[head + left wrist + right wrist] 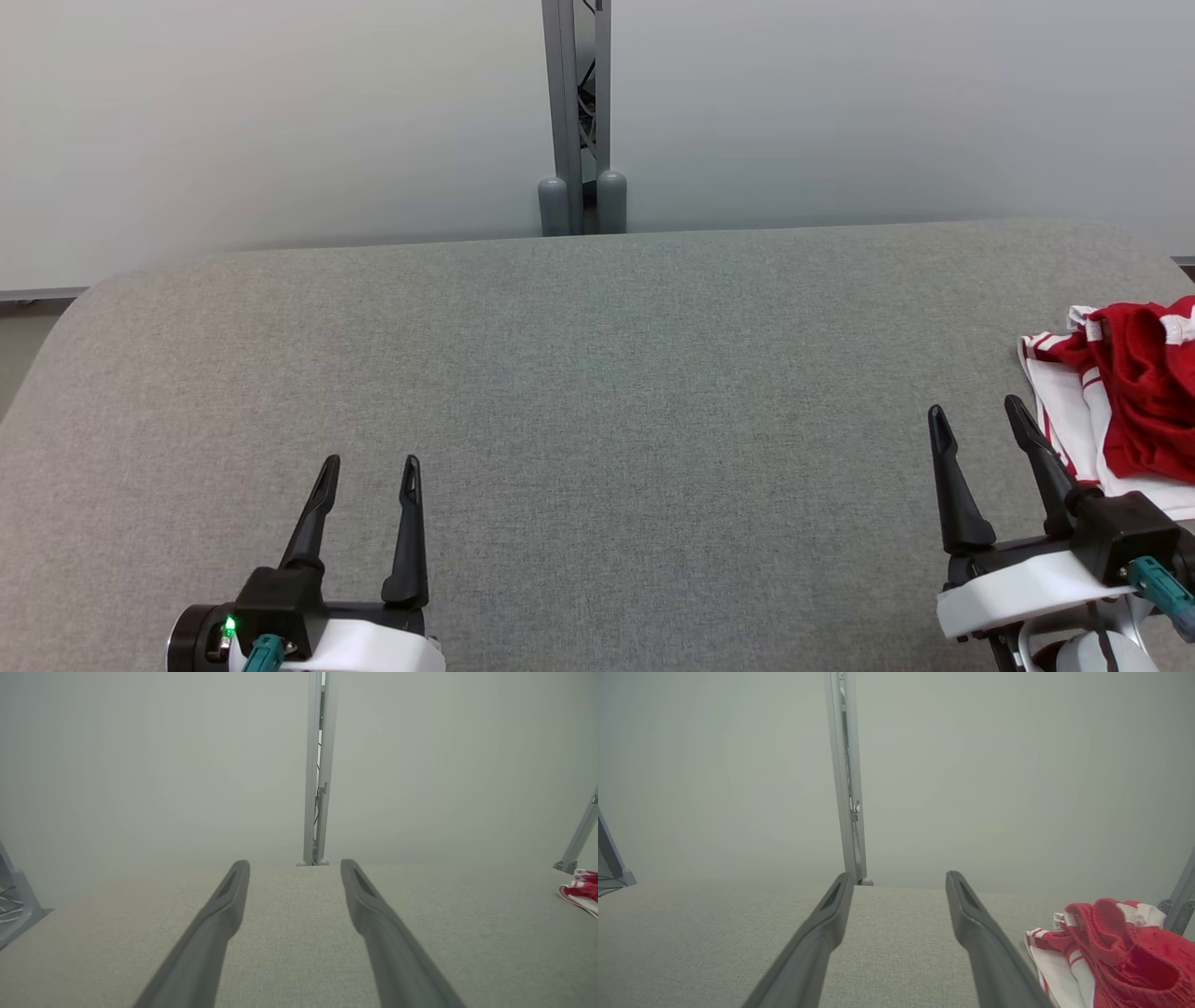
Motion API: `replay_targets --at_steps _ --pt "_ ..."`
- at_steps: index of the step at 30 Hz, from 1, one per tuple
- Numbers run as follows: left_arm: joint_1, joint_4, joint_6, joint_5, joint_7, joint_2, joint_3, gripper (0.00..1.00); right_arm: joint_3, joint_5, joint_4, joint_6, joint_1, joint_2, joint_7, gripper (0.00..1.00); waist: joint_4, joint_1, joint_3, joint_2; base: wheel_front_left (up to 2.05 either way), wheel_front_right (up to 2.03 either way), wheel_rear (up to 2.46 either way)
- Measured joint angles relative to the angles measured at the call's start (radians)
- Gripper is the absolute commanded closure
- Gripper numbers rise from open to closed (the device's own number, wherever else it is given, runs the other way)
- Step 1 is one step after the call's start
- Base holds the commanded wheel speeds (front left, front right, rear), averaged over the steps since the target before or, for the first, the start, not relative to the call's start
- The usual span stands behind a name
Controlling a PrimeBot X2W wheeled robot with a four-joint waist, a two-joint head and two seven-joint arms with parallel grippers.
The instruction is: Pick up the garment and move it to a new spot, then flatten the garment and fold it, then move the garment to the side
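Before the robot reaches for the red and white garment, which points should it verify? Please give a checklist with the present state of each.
1. Right pincer open, nothing in it: ok.
2. Left pincer open, nothing in it: ok.
3. Garment found: ok, bunched at the right side of the table, just right of the right pincer.
4. Whole garment inside the head view: not ok, the picture's edge cuts it.
5. Garment hanging over the table edge: cannot tell.

Head view: from above the near edge, facing forward and down across the grey desk (pixel 597 392) to the far wall (pixel 280 112). Left and right wrist views: low, near the desk surface, facing that same wall. All three share the upright post (pixel 563 112) and the red garment (pixel 1139 392) at right.
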State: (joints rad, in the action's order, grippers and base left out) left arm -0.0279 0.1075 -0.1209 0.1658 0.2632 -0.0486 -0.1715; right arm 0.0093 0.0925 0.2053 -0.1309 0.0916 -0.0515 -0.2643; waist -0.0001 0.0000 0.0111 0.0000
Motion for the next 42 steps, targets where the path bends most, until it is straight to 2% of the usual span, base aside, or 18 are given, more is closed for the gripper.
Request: replay_targets --at_steps 6,28,37,38,42 --pt "0.0 0.022 0.014 0.013 0.0 0.0 0.006 0.0 0.0 0.013 -0.002 0.0 0.0 0.001 0.0 0.0 -0.001 0.0 0.001 0.0 0.0 0.0 0.0" --pt "0.002 0.035 0.007 0.002 0.0 0.0 0.004 0.0 0.014 0.014 0.005 0.0 0.005 0.002 0.0 0.0 -0.003 0.0 0.0 0.0 0.0 0.0 0.0" --pt "0.002 0.028 0.032 0.013 0.0 0.0 0.005 0.0 0.025 0.013 0.008 0.0 0.006 0.002 0.0 0.0 -0.003 0.0 0.0 0.0 0.0 0.0 0.0" --pt "-0.003 0.038 0.032 0.013 0.0 0.001 0.004 1.0 0.026 0.014 0.015 0.0 0.0 0.004 0.0 1.0 -0.003 0.0 0.0 0.0 0.0 0.0 0.0" --pt "-0.035 0.072 0.032 0.02 -0.001 0.004 -0.002 1.0 0.029 0.019 0.053 0.0 -0.035 0.014 0.003 1.0 -0.003 0.0 0.0 0.0 0.0 0.0 0.0"
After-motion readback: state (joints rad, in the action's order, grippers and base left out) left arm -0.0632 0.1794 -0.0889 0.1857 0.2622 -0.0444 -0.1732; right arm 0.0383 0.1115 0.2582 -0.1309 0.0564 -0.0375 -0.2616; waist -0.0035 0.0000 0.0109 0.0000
